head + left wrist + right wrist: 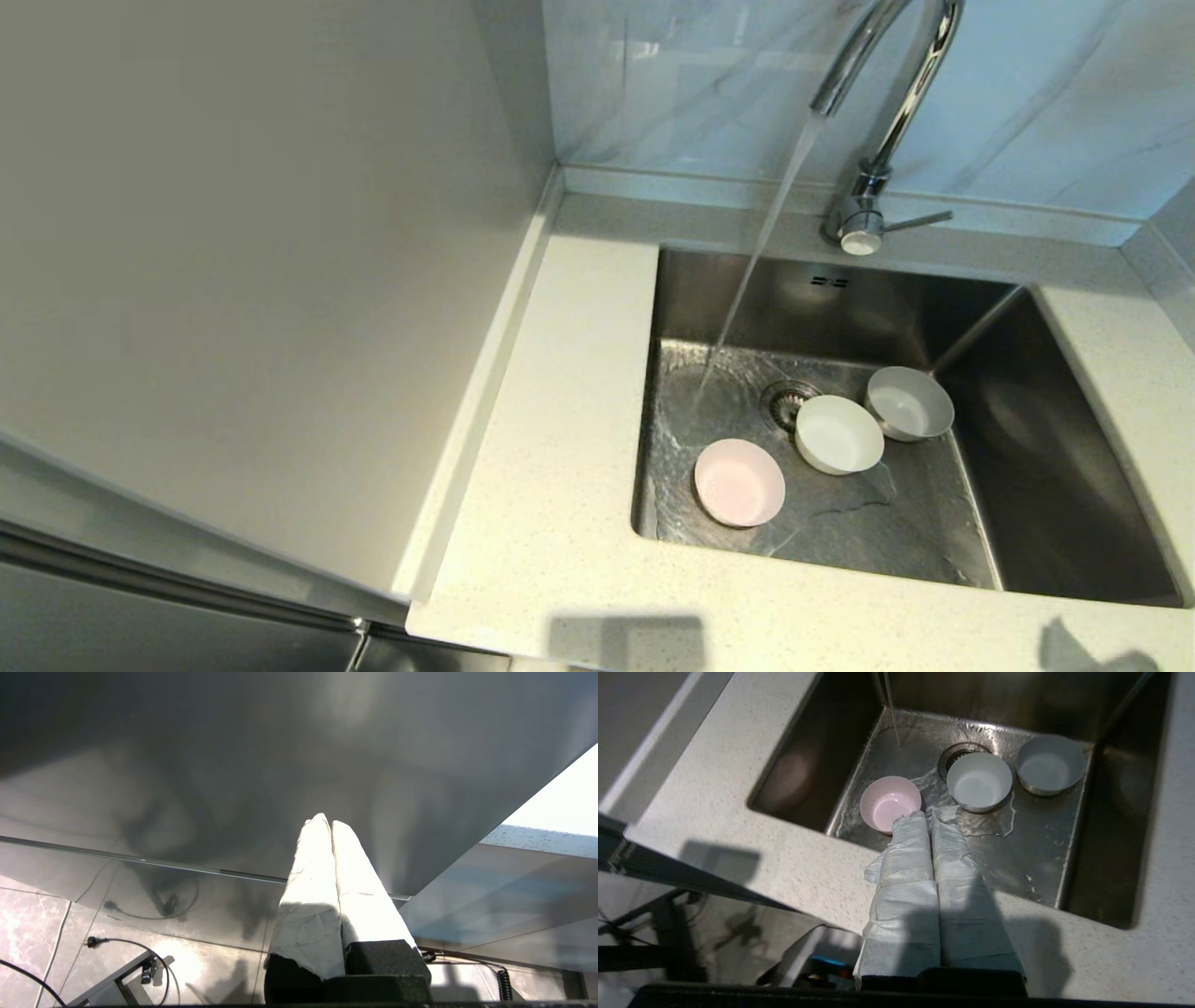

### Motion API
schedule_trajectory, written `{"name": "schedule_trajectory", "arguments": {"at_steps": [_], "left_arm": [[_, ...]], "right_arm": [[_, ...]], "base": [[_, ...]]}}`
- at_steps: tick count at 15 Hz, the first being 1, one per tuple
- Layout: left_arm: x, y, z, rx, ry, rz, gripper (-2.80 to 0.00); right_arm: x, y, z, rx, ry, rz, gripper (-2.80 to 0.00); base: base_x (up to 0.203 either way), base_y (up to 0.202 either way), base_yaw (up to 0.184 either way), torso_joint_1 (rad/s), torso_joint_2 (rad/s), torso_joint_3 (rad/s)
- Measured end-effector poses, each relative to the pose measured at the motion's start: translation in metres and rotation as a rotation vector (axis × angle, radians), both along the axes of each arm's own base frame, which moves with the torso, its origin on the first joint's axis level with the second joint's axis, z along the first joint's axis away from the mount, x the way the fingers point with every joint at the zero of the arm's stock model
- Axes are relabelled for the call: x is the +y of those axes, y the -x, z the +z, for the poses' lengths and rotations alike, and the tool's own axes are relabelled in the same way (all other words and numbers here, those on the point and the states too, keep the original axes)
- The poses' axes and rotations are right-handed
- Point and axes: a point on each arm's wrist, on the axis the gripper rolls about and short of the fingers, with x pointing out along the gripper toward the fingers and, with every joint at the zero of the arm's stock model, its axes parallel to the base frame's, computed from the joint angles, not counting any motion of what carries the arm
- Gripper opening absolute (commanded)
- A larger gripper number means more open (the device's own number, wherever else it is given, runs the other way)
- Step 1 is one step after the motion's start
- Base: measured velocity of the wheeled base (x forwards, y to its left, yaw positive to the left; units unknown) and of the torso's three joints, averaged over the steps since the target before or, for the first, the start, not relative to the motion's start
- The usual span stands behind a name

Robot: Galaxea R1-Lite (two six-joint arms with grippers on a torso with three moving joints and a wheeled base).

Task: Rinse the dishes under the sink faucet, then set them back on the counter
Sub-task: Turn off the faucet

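Observation:
Three small bowls stand upright on the floor of the steel sink (1055,467): a pale pink bowl (738,482) nearest the front left, a white bowl (838,434) beside the drain strainer (786,401), and a light grey bowl (909,401) further right. Water runs from the chrome faucet (892,112) onto the sink floor left of the drain, missing all the bowls. In the right wrist view my right gripper (928,814) hangs shut and empty above the counter's front edge, its tips over the pink bowl (890,803). My left gripper (325,822) is shut, down beside the cabinet.
Speckled counter (560,448) surrounds the sink on the left, front and right. A tall beige panel (252,261) closes off the left side. The faucet lever (920,221) points right. Both arms stay outside the head view.

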Motion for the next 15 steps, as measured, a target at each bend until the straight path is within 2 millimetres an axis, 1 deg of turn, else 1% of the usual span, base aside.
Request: {"name": "schedule_trajectory", "arguments": {"at_steps": [1,3,5,7,9,10,12,13,15], "left_arm": [[0.0,0.0,0.0,0.0,0.0,0.0,-2.8],[0.0,0.0,0.0,0.0,0.0,0.0,-2.8],[0.0,0.0,0.0,0.0,-0.001,0.0,-2.8],[0.0,0.0,0.0,0.0,0.0,0.0,-2.8],[0.0,0.0,0.0,0.0,0.0,0.0,-2.8],[0.0,0.0,0.0,0.0,0.0,0.0,-2.8],[0.0,0.0,0.0,0.0,-0.001,0.0,-2.8],[0.0,0.0,0.0,0.0,0.0,0.0,-2.8],[0.0,0.0,0.0,0.0,-0.001,0.0,-2.8]], "right_arm": [[0.0,-0.019,0.018,0.049,-0.037,-0.01,-2.8],[0.0,-0.065,0.049,0.126,-0.105,-0.057,-2.8],[0.0,-0.125,0.07,0.166,-0.142,-0.131,-2.8],[-0.001,-0.193,0.075,0.147,-0.124,-0.228,-2.8],[-0.001,-0.254,0.074,0.038,-0.087,-0.309,-2.8],[-0.001,-0.279,0.074,-0.037,-0.072,-0.335,-2.8],[0.0,-0.317,0.079,-0.163,-0.07,-0.357,-2.8],[0.0,-0.333,0.081,-0.2,-0.073,-0.366,-2.8],[-0.003,-0.359,0.077,-0.213,-0.071,-0.392,-2.8]], "base": [[0.0,0.0,0.0,0.0,0.0,0.0],[0.0,0.0,0.0,0.0,0.0,0.0],[0.0,0.0,0.0,0.0,0.0,0.0],[0.0,0.0,0.0,0.0,0.0,0.0],[0.0,0.0,0.0,0.0,0.0,0.0],[0.0,0.0,0.0,0.0,0.0,0.0],[0.0,0.0,0.0,0.0,0.0,0.0],[0.0,0.0,0.0,0.0,0.0,0.0],[0.0,0.0,0.0,0.0,0.0,0.0]]}}
